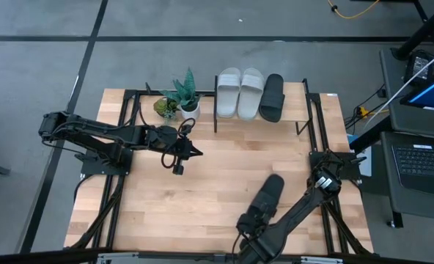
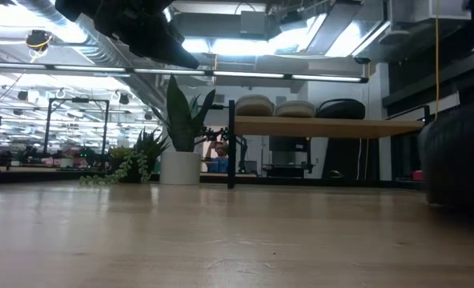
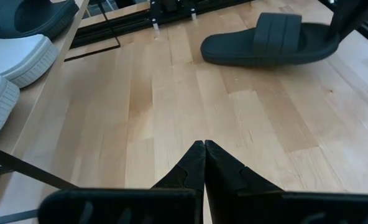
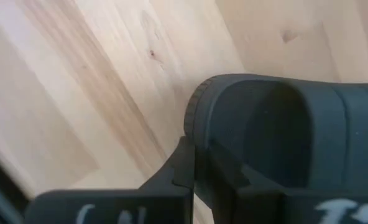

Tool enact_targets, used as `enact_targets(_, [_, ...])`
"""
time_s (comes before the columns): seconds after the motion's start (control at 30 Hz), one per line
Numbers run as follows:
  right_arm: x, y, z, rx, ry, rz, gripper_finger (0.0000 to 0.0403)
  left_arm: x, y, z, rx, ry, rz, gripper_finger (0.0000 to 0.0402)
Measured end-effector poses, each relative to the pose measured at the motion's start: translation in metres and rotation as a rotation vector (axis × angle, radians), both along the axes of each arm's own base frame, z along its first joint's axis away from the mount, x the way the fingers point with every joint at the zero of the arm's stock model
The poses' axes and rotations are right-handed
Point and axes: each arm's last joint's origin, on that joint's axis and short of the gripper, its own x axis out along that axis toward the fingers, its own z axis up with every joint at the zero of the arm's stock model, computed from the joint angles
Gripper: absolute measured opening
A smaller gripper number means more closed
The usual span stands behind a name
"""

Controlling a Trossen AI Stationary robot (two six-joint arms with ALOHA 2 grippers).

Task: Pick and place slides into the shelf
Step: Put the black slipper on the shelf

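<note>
Two pale slides (image 1: pixel 229 92) (image 1: pixel 251 92) and one black slide (image 1: pixel 272 97) lie side by side, soles down, on the shelf's wooden top board (image 1: pixel 305 95) at the table's far edge. They also show in the low view on the shelf (image 2: pixel 325 126). The other black slide (image 1: pixel 270 192) is held slantwise in my right gripper, just over the table's near right part; the left wrist view shows this slide (image 3: pixel 271 40) with its sole off the wood. My right gripper (image 1: pixel 254 217) is at its near end. My left gripper (image 1: pixel 199 153) hovers shut left of centre, touching nothing. My right gripper (image 4: pixel 199 165) holds the black slide at the rim of its near end (image 4: pixel 199 106), just before the strap (image 4: pixel 333 124). Its fingers stand close together on that rim.
A small potted plant (image 1: pixel 184 99) and a trailing green one (image 1: pixel 164 107) stand left of the shelf at the far edge. Black frame bars run along the table's left and right sides. Bare wood (image 1: pixel 202 191) lies between the two grippers.
</note>
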Motion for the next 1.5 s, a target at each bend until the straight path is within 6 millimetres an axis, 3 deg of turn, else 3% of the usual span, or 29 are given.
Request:
enact_targets(0.23, [-0.004,0.003,0.039,-0.017,0.002,0.012,0.0022,0.000,0.000,0.000,0.002,0.000,-0.001,0.0000])
enact_targets(0.47, [0.001,0.008,0.074,0.011,-0.140,0.082,0.0022,0.000,0.000,0.000,0.002,0.000,-0.001,0.0000])
enact_targets(0.9, [0.006,0.007,0.100,-0.072,-0.254,0.241,0.0022,0.000,0.000,0.000,0.002,0.000,-0.001,0.0000])
enact_targets(1.03, [0.005,-0.003,0.113,-0.110,-0.280,0.272,0.0022,0.000,0.000,0.000,0.001,0.000,-0.001,0.0000])
enact_targets(1.37, [-0.002,-0.039,0.166,-0.163,-0.361,0.373,0.0022,0.000,-0.008,0.000,-0.004,-0.005,-0.030,0.0000])
enact_targets(1.5, [-0.004,-0.052,0.175,-0.218,-0.352,0.424,0.0022,0.000,-0.013,0.000,-0.004,-0.004,-0.049,0.0000])
